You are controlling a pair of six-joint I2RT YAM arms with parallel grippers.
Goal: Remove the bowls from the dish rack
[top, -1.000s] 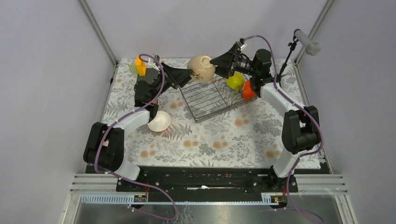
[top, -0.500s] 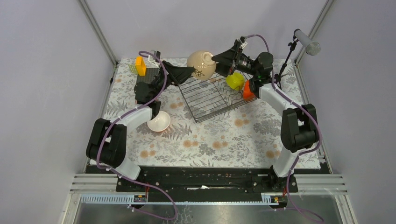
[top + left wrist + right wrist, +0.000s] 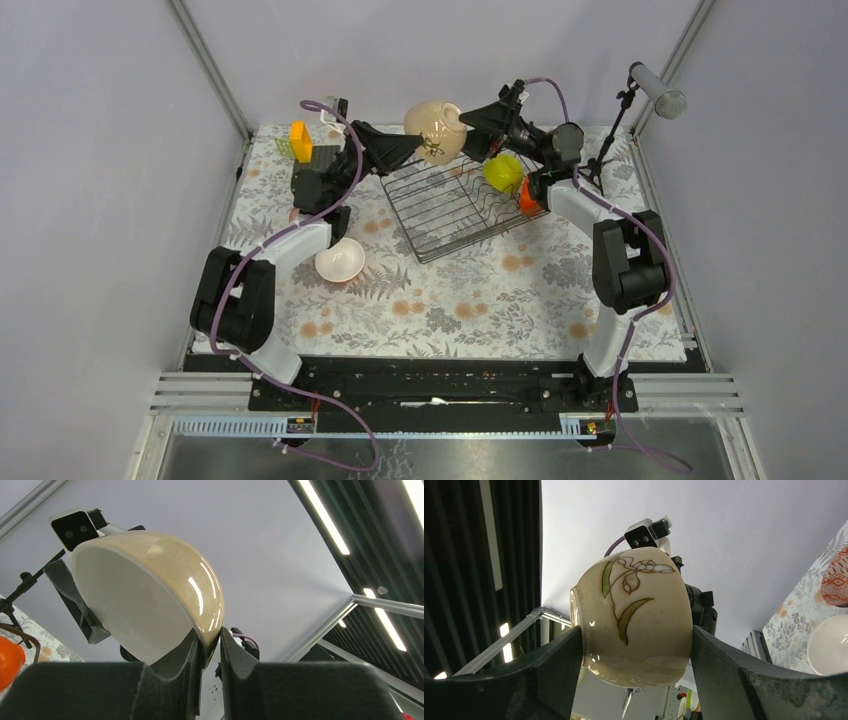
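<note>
Beige bowl (image 3: 636, 620) gleams, smooth glazed ceramic throwing bright highlights, while the right gripper (image 3: 638, 636)'s fingers (image 3: 554, 675) look like matt black plastic, faintly grainy. The rack (image 3: 445, 205) is thin dark metal wire, and the table cover (image 3: 480, 300) looks like matt printed cloth.

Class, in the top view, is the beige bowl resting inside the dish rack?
No, the beige bowl is up in the air, clear of the wires of the dish rack.

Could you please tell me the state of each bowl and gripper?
beige bowl: in the air, held by both grippers.
left gripper: shut on its rim.
right gripper: shut across it.
yellow-green bowl: on edge in the dish rack.
orange bowl: at rack's right end, partly hidden.
white-inside bowl: upright on the table.
</note>
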